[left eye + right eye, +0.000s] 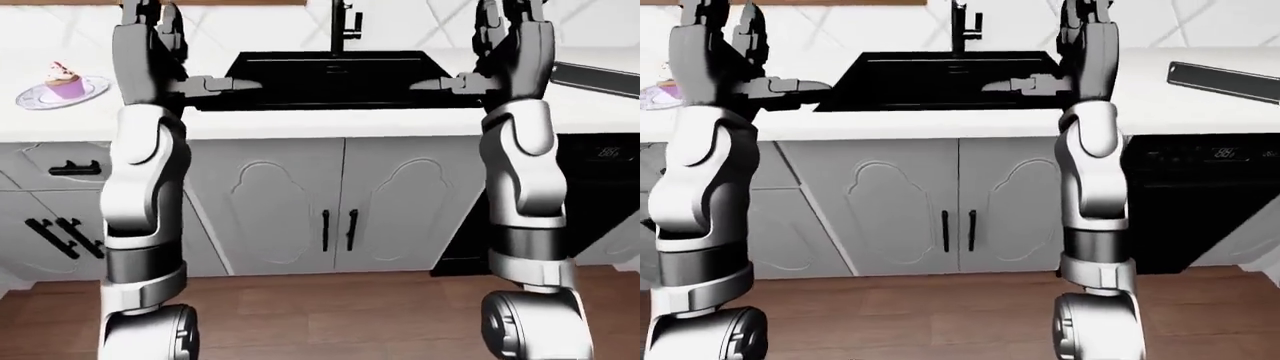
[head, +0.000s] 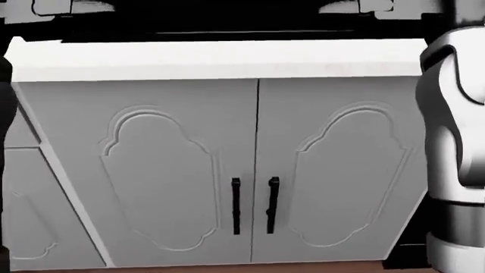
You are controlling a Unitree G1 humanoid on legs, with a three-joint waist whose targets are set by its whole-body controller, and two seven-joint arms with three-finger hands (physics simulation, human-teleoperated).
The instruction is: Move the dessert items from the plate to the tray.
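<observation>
I have both arms raised high, forearms upright, facing a white counter [image 1: 300, 124] with a black sink [image 1: 335, 75] set into it and a dark faucet [image 1: 343, 22] rising at the top of the left-eye view. My left robot hand [image 1: 150, 15] is up at the top left of that view and my right robot hand [image 1: 510, 15] at the top right; both are partly cut off by the frame edge, so I cannot tell whether their fingers are spread or curled, and neither one is holding anything that I can see.

The dessert I am after, a cupcake [image 1: 64, 81] with pink wrapper and white topping, sits on a pale plate [image 1: 40, 96] on the counter, far left in the left-eye view, to the left of my left arm and well apart from both hands. In the right-eye view only a sliver of that plate shows at the left edge.

To the right of the sink, a flat dark tray [image 1: 1225, 80] lies on the counter near the right edge of the right-eye view. Beneath it is a black oven front [image 1: 1195, 202].

Under the sink are two pale grey cabinet doors [image 2: 250, 170] with black vertical handles [image 2: 254, 206], which fill most of the head view. A wooden floor [image 1: 330, 315] runs along the bottom
</observation>
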